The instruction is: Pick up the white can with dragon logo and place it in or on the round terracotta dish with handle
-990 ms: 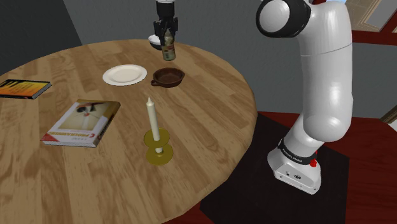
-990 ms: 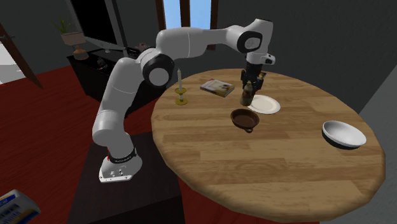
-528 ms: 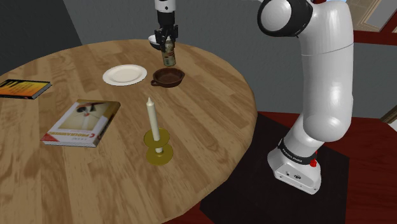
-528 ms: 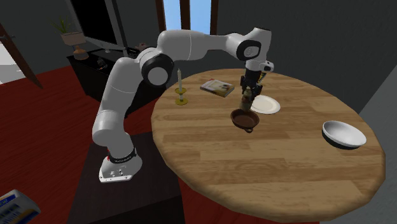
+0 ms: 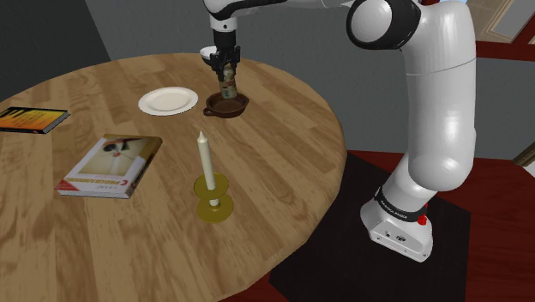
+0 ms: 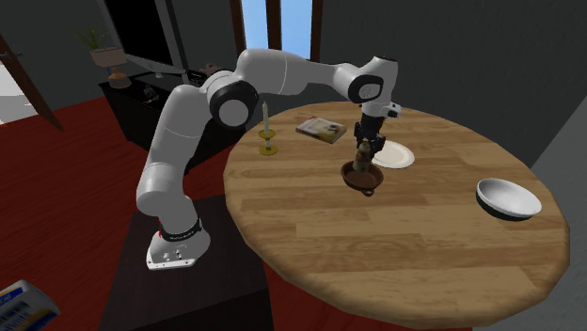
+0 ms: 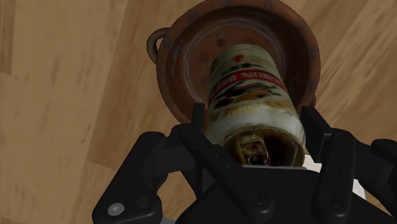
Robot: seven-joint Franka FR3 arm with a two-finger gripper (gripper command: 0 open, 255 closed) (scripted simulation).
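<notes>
Whitish can [image 7: 247, 89] over brown dish [image 7: 178, 57]
Black gripper [image 5: 226, 69] was clamped on can's sides; can stood upright, approx. centred over dish w/ handle.

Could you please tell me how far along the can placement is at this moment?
Done: the can is off the table, clasped in the gripper. In hand: it hangs upright directly over the brown dish, low above its bowl; whether they touch cannot be told. Left: set the can down in the dish, open the gripper and withdraw.
</notes>
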